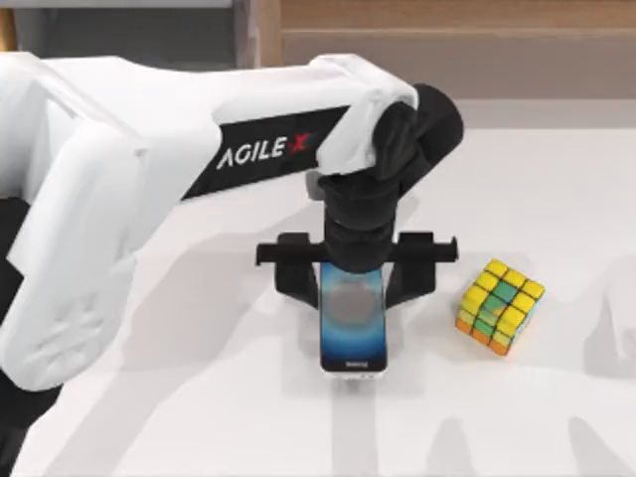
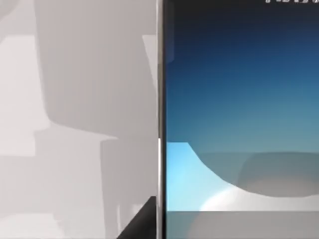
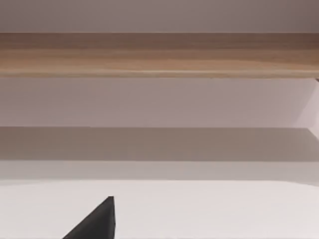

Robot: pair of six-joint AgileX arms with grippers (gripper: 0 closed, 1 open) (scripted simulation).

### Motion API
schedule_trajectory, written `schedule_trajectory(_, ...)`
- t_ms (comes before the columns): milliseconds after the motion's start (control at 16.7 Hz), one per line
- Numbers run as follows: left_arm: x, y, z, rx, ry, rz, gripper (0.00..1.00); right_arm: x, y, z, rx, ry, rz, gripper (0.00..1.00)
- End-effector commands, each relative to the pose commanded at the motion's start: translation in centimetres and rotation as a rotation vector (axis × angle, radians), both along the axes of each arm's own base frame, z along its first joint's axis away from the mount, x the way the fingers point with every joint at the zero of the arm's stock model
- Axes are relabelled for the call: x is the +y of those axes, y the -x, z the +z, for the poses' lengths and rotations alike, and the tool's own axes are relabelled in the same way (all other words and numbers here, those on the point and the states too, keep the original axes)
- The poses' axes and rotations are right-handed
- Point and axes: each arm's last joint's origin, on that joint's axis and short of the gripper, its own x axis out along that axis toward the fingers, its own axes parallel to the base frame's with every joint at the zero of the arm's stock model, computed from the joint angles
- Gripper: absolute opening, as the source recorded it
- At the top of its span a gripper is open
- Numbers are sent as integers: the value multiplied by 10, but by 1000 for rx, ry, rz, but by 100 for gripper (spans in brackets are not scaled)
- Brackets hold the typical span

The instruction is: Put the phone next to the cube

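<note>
The left tool (image 1: pixel 355 281) straddles the phone (image 1: pixel 352 328); grip unclear. The cube (image 1: pixel 500 306) at 3 o'clock risks a knock.

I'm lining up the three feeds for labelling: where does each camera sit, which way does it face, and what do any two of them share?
Top view: above the table, looking down on the phone and the cube; the left arm reaches in, left gripper astride the phone.
Left wrist view: on the left wrist, close over the phone; a dark fingertip shows.
Right wrist view: on the right wrist, facing along the table towards a wooden ledge; a dark gripper tip shows.
Shared: top and left wrist views both show the phone.
</note>
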Motion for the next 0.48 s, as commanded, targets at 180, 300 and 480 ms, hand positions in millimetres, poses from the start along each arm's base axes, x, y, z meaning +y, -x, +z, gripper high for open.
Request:
schedule_trajectory(180,0,0,0,0,0,0,0,0,0,0,0,0,0,100)
schedule_trajectory(300,0,0,0,0,0,0,15,0,0,0,0,0,0,100)
schedule_trajectory(480,0,0,0,0,0,0,38,0,0,0,0,0,0,100)
